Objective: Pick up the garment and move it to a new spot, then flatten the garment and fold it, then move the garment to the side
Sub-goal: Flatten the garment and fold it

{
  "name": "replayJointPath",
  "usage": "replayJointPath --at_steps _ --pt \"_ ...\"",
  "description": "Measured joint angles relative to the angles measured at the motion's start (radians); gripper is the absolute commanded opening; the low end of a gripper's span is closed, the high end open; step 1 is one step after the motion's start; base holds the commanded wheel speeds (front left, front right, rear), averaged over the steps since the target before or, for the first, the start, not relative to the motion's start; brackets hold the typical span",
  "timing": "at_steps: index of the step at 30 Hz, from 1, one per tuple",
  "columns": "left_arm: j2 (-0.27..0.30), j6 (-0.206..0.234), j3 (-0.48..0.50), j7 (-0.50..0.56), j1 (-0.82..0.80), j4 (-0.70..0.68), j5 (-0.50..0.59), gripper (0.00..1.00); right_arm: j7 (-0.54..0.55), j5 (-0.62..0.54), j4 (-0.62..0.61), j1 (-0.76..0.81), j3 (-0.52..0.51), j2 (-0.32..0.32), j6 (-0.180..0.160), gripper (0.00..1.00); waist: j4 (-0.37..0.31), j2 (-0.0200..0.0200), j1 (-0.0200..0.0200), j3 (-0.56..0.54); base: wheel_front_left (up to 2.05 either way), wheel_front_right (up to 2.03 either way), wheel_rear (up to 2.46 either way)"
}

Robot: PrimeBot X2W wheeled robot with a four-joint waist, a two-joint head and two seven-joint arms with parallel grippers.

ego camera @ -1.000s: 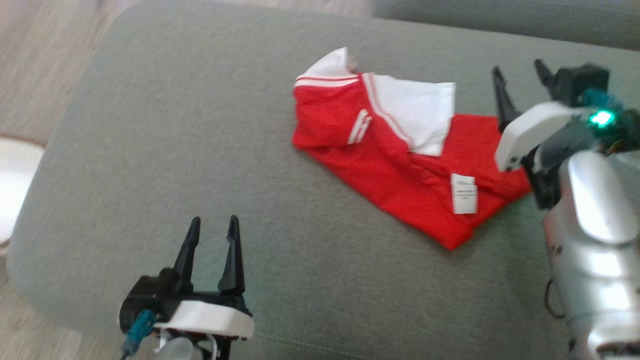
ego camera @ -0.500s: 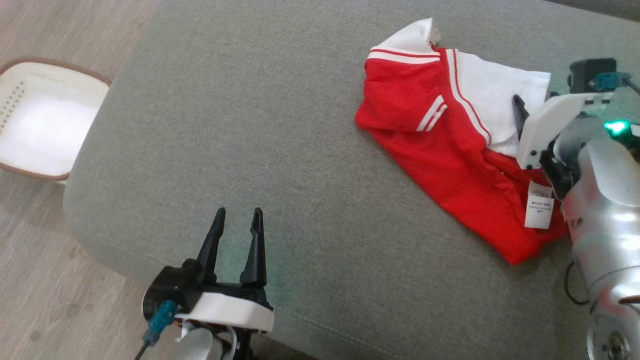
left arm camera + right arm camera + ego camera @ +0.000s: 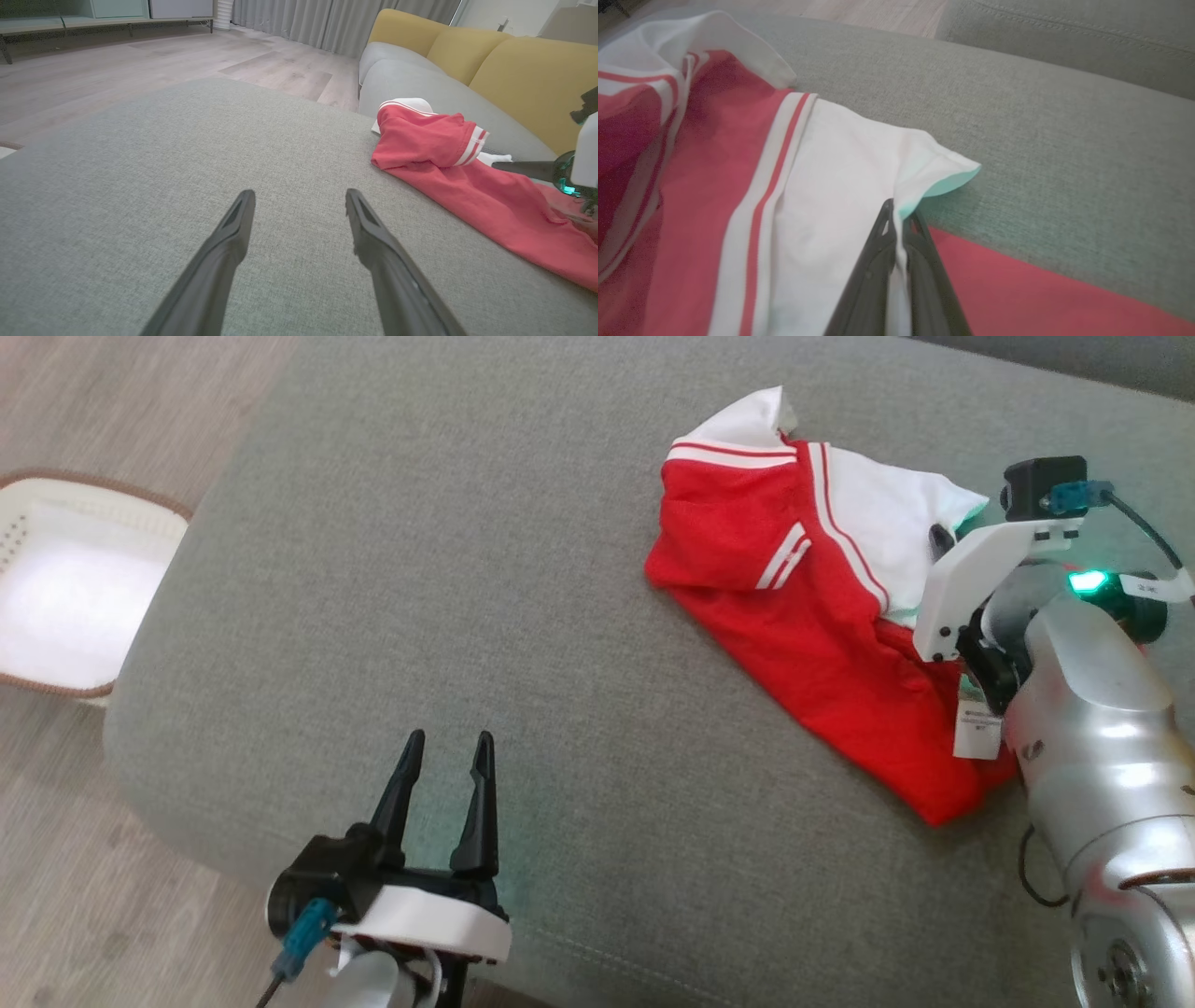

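Observation:
The garment [image 3: 803, 616] is a red shirt with white panels and stripes, lying crumpled on the grey sofa cushion [image 3: 485, 616] at the right. A white label hangs near its lower edge. My right gripper [image 3: 938, 537] sits on the white panel, and the right wrist view shows it [image 3: 899, 214] shut on the edge of that white fabric [image 3: 840, 186]. My left gripper [image 3: 443, 751] rests open over bare cushion at the lower left, well apart from the garment [image 3: 467, 186]; nothing lies between its fingers [image 3: 299, 200].
A white basket with a brown rim [image 3: 65, 607] stands on the wooden floor left of the cushion. Yellow back cushions [image 3: 490, 60] rise behind the seat. The cushion's front edge runs close under my left gripper.
My right gripper has come down onto the garment's white panel and shut on its edge. The head camera has shifted. The left gripper stays open in place.

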Motion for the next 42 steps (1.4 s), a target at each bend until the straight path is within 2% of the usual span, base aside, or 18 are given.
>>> replayJointPath --at_steps 7,10,14,15,19,24,29,38,39,40,41,42 --pt "0.001 -0.007 0.016 0.0 0.004 0.01 0.018 1.0 -0.113 0.054 -0.004 -0.013 0.072 0.019 0.0 0.0 -0.027 0.0 0.0 -0.039 0.0 0.0 0.0" --pt "0.002 -0.007 0.018 0.0 0.004 0.011 0.019 1.0 -0.16 0.088 -0.03 -0.042 0.134 0.026 0.0 0.0 -0.04 0.0 0.0 -0.059 0.0 0.0 0.0" --pt "0.007 -0.007 0.021 0.0 0.009 0.01 0.019 1.0 -0.204 0.15 -0.089 -0.057 0.274 0.038 0.0 0.0 -0.055 0.0 -0.0001 -0.087 0.0 0.0 0.0" --pt "0.011 -0.007 0.025 0.0 0.012 0.007 0.023 1.0 -0.212 0.204 -0.14 -0.052 0.376 0.044 0.0 0.0 -0.061 0.0 -0.0001 -0.1 0.0 0.0 0.0" --pt "0.018 -0.004 0.04 0.0 0.026 -0.004 0.025 1.0 -0.189 0.379 -0.319 0.02 0.615 0.049 0.0 0.0 -0.065 0.0 -0.0002 -0.121 0.0 0.0 0.0" --pt "0.029 0.01 0.05 0.0 0.033 -0.032 0.025 1.0 -0.148 0.49 -0.434 0.113 0.823 0.052 0.0 0.0 -0.057 0.0 -0.0001 -0.126 0.0 0.0 0.0" --pt "0.033 0.015 0.051 0.0 0.033 -0.05 0.025 1.0 -0.134 0.57 -0.489 0.149 0.955 0.052 0.0 0.0 -0.034 0.0 0.0 -0.121 0.0 0.0 0.0" --pt "0.035 0.021 0.052 0.0 0.034 -0.065 0.025 1.0 -0.131 0.644 -0.488 0.184 1.102 0.052 0.0 0.0 -0.006 0.0 0.0 -0.122 0.0 0.0 0.0" --pt "0.035 0.026 0.052 0.0 0.034 -0.067 0.025 1.0 -0.132 0.648 -0.487 0.19 1.114 0.052 0.0 0.07 -0.007 0.0 0.0001 -0.124 0.0 0.0 0.0" --pt "0.035 0.029 0.053 0.0 0.036 -0.07 0.025 1.0 -0.132 0.649 -0.486 0.194 1.126 0.052 0.0 0.39 -0.009 0.0 0.0001 -0.127 0.0 0.0 0.0" --pt "0.035 0.03 0.054 0.0 0.039 -0.072 0.025 1.0 -0.137 0.652 -0.486 0.2 1.131 0.052 0.0 0.97 -0.012 0.0 0.0 -0.129 0.0 0.0 0.0" --pt "0.036 0.034 0.055 0.0 0.042 -0.073 0.025 1.0 -0.145 0.661 -0.488 0.207 1.132 0.052 0.0 1.0 -0.016 0.0 0.0 -0.132 0.0 0.0 0.0"
